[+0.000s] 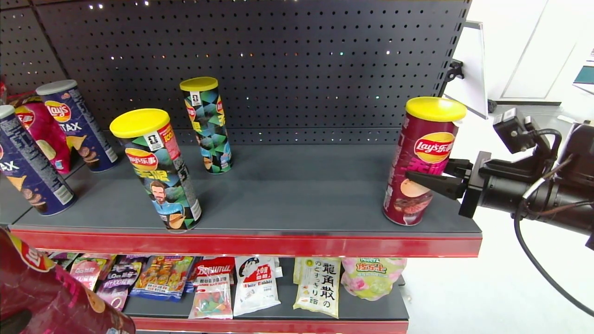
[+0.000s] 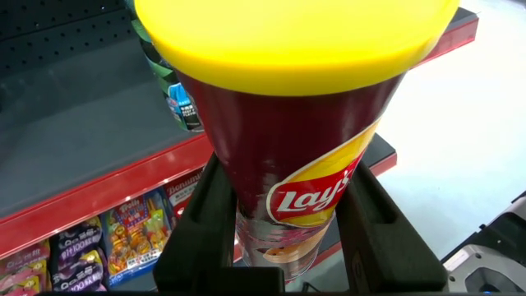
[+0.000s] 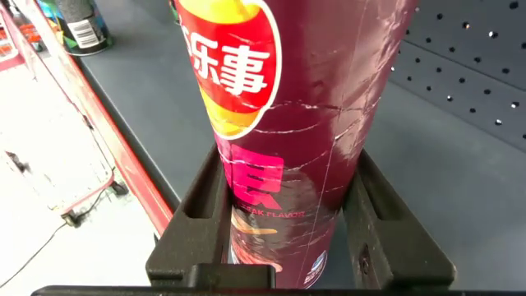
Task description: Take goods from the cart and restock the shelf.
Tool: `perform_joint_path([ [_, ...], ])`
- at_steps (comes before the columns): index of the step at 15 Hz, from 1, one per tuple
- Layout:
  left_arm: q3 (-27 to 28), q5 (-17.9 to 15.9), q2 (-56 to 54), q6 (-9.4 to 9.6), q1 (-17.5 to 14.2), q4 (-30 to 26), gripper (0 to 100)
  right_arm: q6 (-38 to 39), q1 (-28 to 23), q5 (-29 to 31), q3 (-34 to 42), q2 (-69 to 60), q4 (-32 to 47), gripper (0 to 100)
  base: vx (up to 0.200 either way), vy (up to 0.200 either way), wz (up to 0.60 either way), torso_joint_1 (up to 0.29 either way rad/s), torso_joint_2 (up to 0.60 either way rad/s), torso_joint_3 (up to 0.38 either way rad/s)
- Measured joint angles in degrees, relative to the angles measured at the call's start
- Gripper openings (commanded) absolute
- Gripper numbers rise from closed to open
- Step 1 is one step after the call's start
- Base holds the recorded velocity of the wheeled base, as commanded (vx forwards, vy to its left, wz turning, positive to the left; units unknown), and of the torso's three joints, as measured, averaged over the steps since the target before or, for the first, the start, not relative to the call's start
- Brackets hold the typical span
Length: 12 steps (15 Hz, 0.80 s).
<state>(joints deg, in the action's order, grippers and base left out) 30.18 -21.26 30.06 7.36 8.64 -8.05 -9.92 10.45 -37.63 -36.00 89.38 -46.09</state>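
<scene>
Shelf can (image 1: 420, 162) in grip of right tool (image 3: 283, 177); second can (image 2: 296, 123) in grip of left tool (image 2: 288, 177)

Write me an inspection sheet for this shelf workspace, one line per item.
Surface: grey top shelf with a red front lip.
Job's things: red can standing at the shelf's right end, near the front; second red can held in front of the shelf at the robot's left; front green can, back green can and two blue cans standing on the shelf.
Clutter: nothing seen.
Grippers: right gripper jaws closed on the red can's lower body; left gripper jaws closed on the second red can.
Cables: black cable looping below the right arm, beyond the shelf end.
Surroundings: pegboard behind; snack bags on the lower shelf; pale floor to the right.
</scene>
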Motion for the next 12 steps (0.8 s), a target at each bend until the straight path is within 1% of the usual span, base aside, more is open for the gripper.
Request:
perform_joint_path([
  [4,0.21,0.07,-0.02,0.76,-0.07,-0.05,0,-0.11,1.18,0.46,2.12,-0.72,-0.20,0,0.000,0.000,0.00,0.000,0.00,0.000],
  [10,0.22,0.07,-0.02,0.79,-0.07,-0.05,0,0.00,1.90,0.82,2.18,-0.61,-0.51,0,0.000,0.000,0.00,0.000,0.00,0.000],
  [12,0.22,0.07,-0.02,0.82,-0.07,-0.05,0,0.13,2.28,1.84,2.55,-0.85,-0.51,0,0.000,0.000,0.00,0.000,0.00,0.000],
])
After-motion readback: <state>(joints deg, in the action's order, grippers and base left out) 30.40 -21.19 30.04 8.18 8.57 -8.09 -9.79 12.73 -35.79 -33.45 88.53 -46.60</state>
